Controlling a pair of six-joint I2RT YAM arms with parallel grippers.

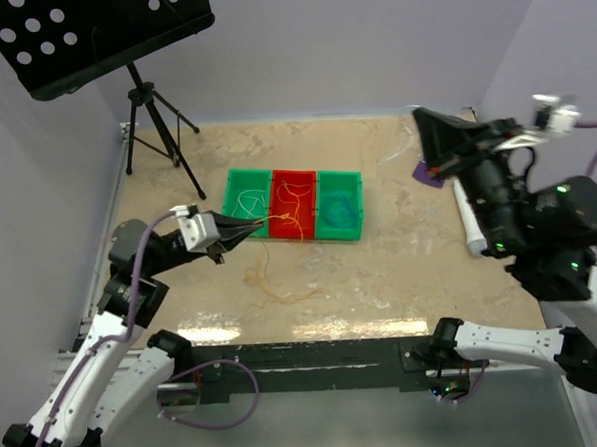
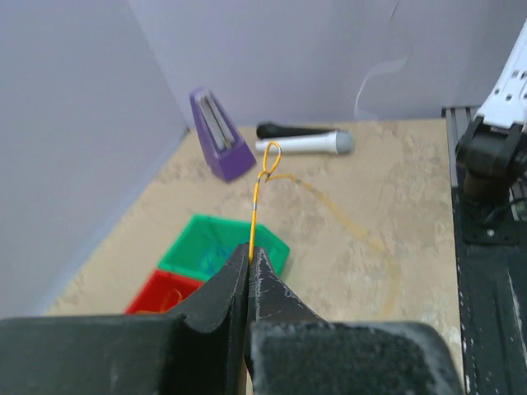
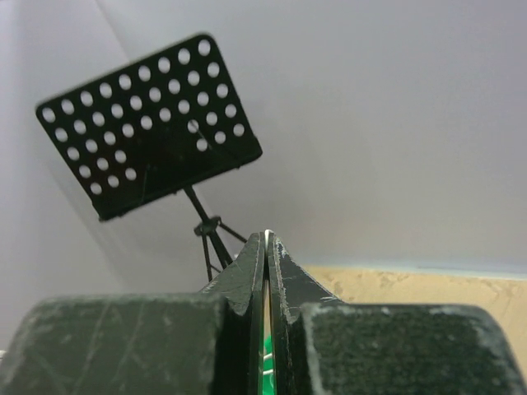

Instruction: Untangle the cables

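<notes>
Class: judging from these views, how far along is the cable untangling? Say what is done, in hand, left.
Looks done: one white cable lies in the left green bin, and the blue-teal cable in the right green bin. In hand: the left gripper is shut on the yellow-orange cable. Left: that cable loops on the table outside the red bin. The right gripper is shut on another thin white cable.

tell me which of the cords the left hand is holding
The yellow-orange cord, pinched in the shut left hand; one white cord lies in the left bin, the teal cord in the right bin.
</notes>
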